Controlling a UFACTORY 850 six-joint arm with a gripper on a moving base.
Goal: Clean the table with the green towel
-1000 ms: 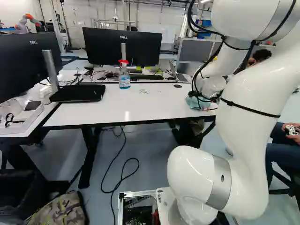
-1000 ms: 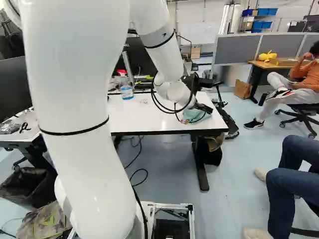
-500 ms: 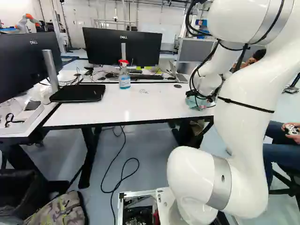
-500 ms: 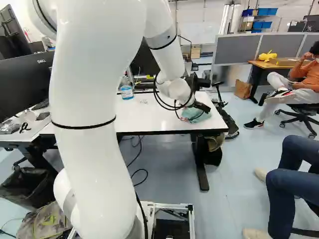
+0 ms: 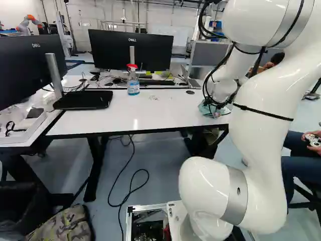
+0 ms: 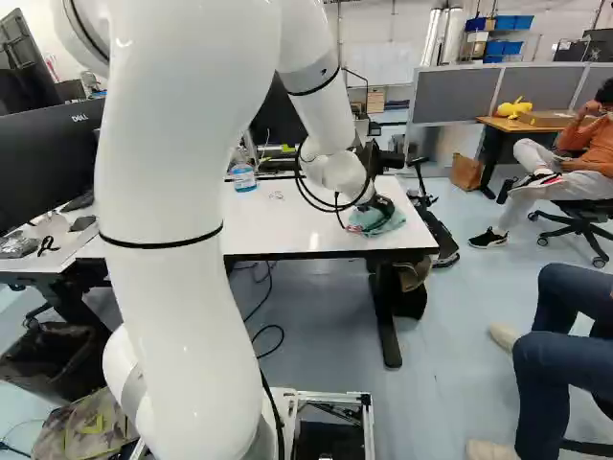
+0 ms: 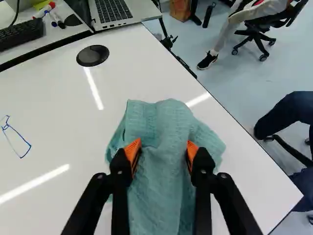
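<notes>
At the right end of the white table (image 5: 130,113), my gripper (image 6: 382,207) is down on the green towel (image 6: 385,224). In the wrist view the gripper (image 7: 162,152) has the green towel (image 7: 164,122) bunched up in a thick fold between its orange pads, which press on it from both sides; the fingers are shut on it, fairly far apart. Towel cloth spreads out ahead of and beside the fingers. Blue pen marks (image 7: 17,137) lie on the tabletop away to one side. A spray bottle with a red top (image 5: 133,83) stands near the table's back edge.
Monitors (image 5: 131,49), a keyboard (image 7: 22,36) and a laptop (image 7: 113,11) stand behind the table's back edge. A round black disc (image 7: 92,55) is set in the tabletop. Seated legs (image 6: 560,364) are right of the table; another robot (image 5: 29,23) stands far back.
The arm's upper links first swung a little leftward in the left base view. Since then the fingers have drawn closer together and gathered the towel between them. The base has not moved.
</notes>
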